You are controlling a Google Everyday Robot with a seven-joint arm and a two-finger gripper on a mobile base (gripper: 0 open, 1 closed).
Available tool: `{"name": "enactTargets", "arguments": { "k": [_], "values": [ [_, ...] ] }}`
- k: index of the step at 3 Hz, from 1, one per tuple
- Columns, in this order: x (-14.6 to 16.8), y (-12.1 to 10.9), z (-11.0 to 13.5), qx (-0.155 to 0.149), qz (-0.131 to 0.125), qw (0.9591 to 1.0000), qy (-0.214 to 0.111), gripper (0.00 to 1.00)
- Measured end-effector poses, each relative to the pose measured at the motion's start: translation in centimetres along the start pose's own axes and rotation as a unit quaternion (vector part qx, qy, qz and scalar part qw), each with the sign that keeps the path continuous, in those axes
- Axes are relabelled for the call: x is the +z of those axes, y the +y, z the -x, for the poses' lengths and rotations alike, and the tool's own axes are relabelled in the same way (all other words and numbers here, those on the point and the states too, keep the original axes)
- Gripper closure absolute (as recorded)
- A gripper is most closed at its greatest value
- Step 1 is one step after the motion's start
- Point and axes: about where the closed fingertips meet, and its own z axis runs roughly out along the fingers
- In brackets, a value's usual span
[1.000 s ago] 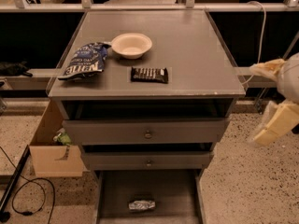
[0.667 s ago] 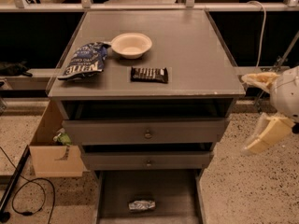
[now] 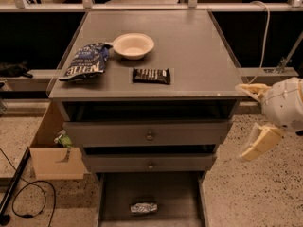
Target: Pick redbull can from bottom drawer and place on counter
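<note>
The redbull can (image 3: 144,207) lies on its side on the grey floor of the open bottom drawer (image 3: 175,197), near the drawer's front middle. The counter (image 3: 194,46) is the grey top of the cabinet. My gripper (image 3: 248,119) hangs to the right of the cabinet, at about the height of the counter, clear of the cabinet's right side. Its two cream fingers (image 3: 255,143) are spread wide apart and hold nothing. It is well above and to the right of the can.
On the counter lie a blue chip bag (image 3: 85,60), a white bowl (image 3: 133,45) and a dark candy bar (image 3: 151,75). Two upper drawers with round knobs (image 3: 150,136) are slightly pulled out. A cardboard box (image 3: 52,150) and a cable (image 3: 28,197) sit at the left on the floor.
My gripper has moved left toward the cabinet's right side and a little lower. The can and the things on the counter have not moved.
</note>
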Motion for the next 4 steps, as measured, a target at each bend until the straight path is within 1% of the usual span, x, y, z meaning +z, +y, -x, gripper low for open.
{"name": "enactTargets", "arguments": {
  "k": [1, 2, 3, 4],
  "values": [
    [4.7, 1.7, -1.1, 0.02, 0.021, 0.9986, -0.043, 0.0],
    [9.9, 3.7, -3.3, 0.04, 0.036, 0.9933, -0.102, 0.0],
    [13.9, 5.0, -6.3, 0.042, 0.042, 0.9874, -0.146, 0.0],
    [13.9, 5.0, -6.2, 0.041, 0.043, 0.9875, -0.146, 0.0]
  ]
}}
